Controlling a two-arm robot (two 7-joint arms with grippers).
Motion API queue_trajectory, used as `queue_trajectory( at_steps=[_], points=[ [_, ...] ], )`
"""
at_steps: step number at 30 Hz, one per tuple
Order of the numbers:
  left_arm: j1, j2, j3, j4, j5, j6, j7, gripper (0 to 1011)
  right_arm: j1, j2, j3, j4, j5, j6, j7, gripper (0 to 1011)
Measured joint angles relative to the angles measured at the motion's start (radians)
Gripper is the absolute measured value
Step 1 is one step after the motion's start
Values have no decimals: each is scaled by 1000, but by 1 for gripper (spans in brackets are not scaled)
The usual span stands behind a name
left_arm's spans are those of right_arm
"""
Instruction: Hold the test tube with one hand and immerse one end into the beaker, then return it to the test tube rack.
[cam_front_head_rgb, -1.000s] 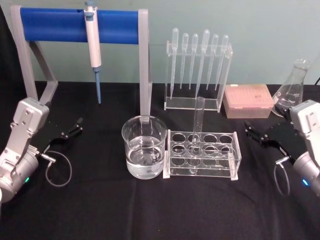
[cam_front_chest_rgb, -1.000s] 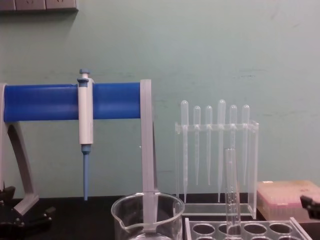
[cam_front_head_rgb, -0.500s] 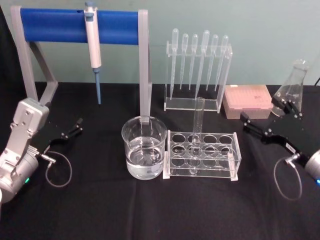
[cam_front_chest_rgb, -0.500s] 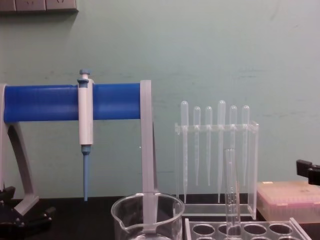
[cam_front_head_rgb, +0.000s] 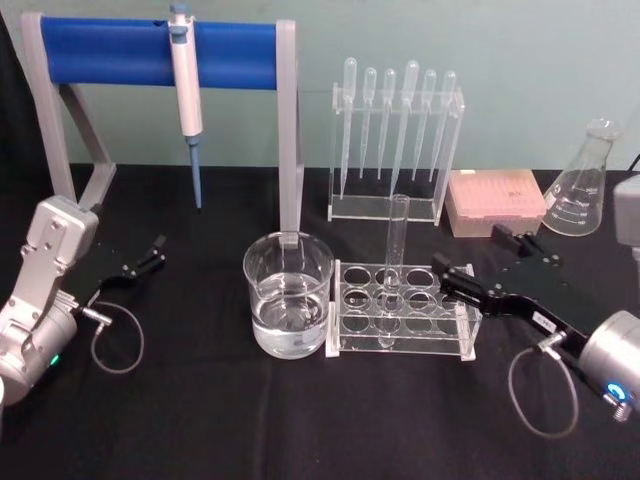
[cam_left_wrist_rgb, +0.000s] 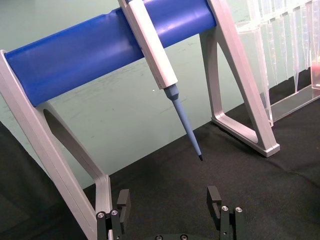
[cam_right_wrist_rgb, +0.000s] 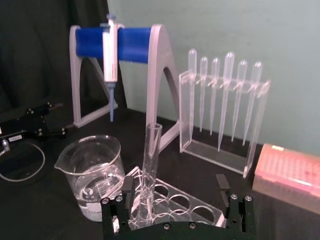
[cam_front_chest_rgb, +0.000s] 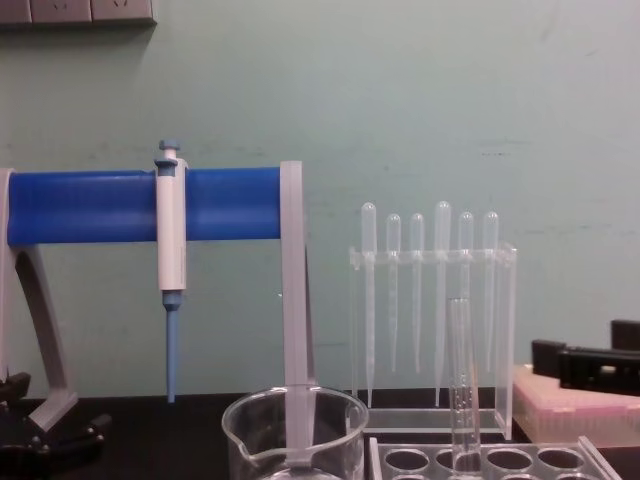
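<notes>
The right tool (cam_front_head_rgb: 468, 252) hangs wide open just beside the right end of the rack (cam_front_head_rgb: 440, 338), clear of the test tube (cam_front_head_rgb: 393, 262), which stands upright in the rack next to the beaker (cam_front_head_rgb: 288, 290) on the desk (cam_front_head_rgb: 250, 420), while the left tool (cam_front_head_rgb: 146, 256) sits open far left.

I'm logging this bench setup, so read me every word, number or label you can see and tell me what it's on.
No text here can be read.
Conical flask: faint printed marks, too blurred to read.
Right gripper: a small white label on its body, too small to read.
</notes>
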Motion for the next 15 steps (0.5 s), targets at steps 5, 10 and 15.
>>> queue_trajectory(
  at_steps=[5, 10, 15],
  points=[
    [0, 0, 0, 0, 0, 0, 0, 1000, 51, -25, -25, -18, -6, 120, -24, 1003],
    [0, 0, 0, 0, 0, 0, 0, 1000, 107, -49, -46, -23, -10, 216, -30, 1003],
    [0, 0, 0, 0, 0, 0, 0, 1000, 171, -86, -65, -6, -10, 324, -40, 1003]
  ],
)
